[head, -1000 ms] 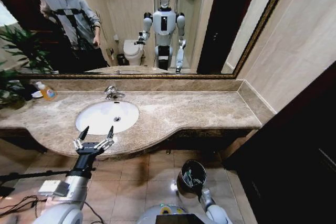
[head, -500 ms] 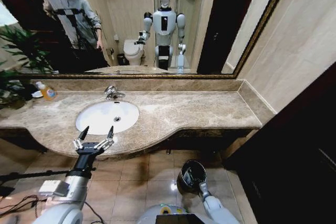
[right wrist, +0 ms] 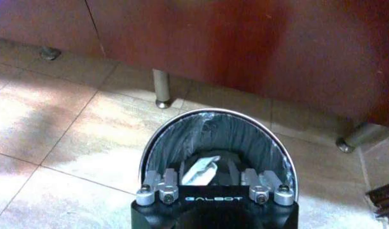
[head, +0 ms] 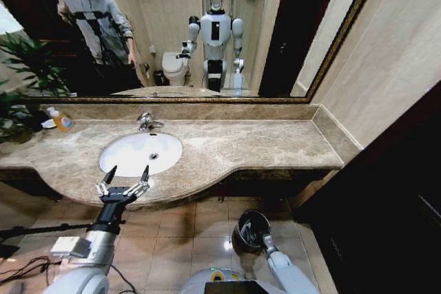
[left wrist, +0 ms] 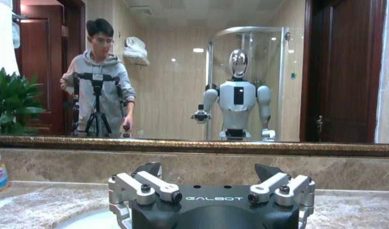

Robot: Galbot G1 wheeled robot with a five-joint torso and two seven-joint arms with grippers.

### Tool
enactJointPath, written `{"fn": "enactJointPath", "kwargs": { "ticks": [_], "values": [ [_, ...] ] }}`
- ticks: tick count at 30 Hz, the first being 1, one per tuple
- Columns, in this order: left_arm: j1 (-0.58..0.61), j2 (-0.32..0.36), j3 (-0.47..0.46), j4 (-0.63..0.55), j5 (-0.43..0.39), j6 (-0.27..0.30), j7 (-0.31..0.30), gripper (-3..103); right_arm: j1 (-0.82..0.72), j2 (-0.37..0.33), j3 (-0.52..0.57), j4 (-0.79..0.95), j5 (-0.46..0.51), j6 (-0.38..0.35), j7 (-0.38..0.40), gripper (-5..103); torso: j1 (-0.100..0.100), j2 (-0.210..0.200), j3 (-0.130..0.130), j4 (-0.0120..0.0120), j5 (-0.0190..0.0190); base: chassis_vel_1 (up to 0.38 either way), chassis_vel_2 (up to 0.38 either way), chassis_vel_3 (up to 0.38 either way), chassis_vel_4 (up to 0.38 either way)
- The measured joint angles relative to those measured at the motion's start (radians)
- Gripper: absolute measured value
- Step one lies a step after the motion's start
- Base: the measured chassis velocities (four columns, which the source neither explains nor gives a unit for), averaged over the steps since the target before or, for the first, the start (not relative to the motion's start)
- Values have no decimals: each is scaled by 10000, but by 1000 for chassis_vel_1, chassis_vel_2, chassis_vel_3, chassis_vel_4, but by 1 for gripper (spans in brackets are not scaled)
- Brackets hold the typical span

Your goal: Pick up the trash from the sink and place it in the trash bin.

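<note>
The sink (head: 131, 160) is a white oval basin in the marble counter, and I see no trash lying in its bowl. My left gripper (head: 126, 173) hovers open over the counter's front edge just before the basin, its fingers (left wrist: 150, 169) spread wide. The trash bin (head: 239, 231) stands on the floor tiles under the counter's right part. My right gripper (right wrist: 207, 169) hangs directly over the trash bin's shiny rim (right wrist: 181, 119), opening to let a crumpled white piece of trash (right wrist: 201, 172) drop into the dark liner.
A chrome faucet (head: 146, 122) stands behind the basin, and an orange-yellow bottle (head: 62, 122) sits at the counter's far left beside a plant (head: 27, 67). Cabinet legs (right wrist: 161, 90) stand behind the bin. A dark door (head: 393, 191) closes the right side. Cables (head: 27, 270) lie on the floor at left.
My right arm has crept forward and down toward the bin's mouth. The left gripper has stayed put, open, before the basin.
</note>
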Motion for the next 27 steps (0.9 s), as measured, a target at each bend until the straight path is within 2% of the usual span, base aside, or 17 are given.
{"fn": "enactJointPath", "kwargs": {
  "ticks": [2, 3, 4, 6, 8, 9, 12, 18, 20, 21, 27],
  "values": [
    [0, -1, 0, 0, 0, 0, 0, 100, -70, -13, 30, 88, 6, 0, 5, 47, 0, 0, 0, 0, 0, 0, 0, 0, 0],
    [0, -1, 0, 0, 0, 0, 0, 100, -149, -21, 70, 210, -21, -1, 91, 65, 0, 1, 0, 0, 2, 0, 0, 0, 0],
    [0, 0, 0, 0, 0, 0, 0, 100, -225, -36, 110, 354, -83, -10, 220, 70, -1, 1, 0, 0, 1, 0, 0, 0, 0],
    [0, 0, 0, 0, 0, 0, 0, 100, -283, -58, 132, 478, -118, -24, 299, 70, -1, 1, 0, 0, 1, 0, 0, 0, 0],
    [0, -1, 0, 0, 0, 0, 0, 100, -539, -167, 177, 982, -145, -136, 409, 81, -1, 1, 0, 1, 1, 0, 0, 0, 0],
    [0, -1, 0, 0, 0, 0, 0, 100, -539, -167, 177, 982, -145, -136, 409, 81, -1, 1, 0, 1, 1, 0, 0, 0, 0],
    [0, 0, 0, 0, 0, 0, 0, 100, -974, -306, 281, 1789, -141, -261, 539, 96, -1, 1, 0, 0, 1, 0, 0, 0, 0],
    [0, 0, 0, 0, 0, 0, 0, 100, -1825, -503, 421, 3409, 207, -719, 592, 100, -1, 1, 0, 0, 2, 0, 0, 0, 0],
    [0, 0, 0, 0, 0, 1, 0, 100, -2531, -572, 769, 4845, 435, -988, 593, 100, -2, 1, 0, 1, 1, 0, 0, 0, 0],
    [0, 0, 0, 0, 0, 1, 0, 100, -2531, -572, 769, 4845, 435, -988, 593, 100, -2, 1, 0, 1, 1, 0, 0, 0, 0],
    [0, 0, 0, 0, 0, 0, 0, 100, -4129, -551, 1906, 7822, 849, -967, 763, 100, -2, 1, -1, 0, 2, 0, 0, 0, 0]
  ]
}}
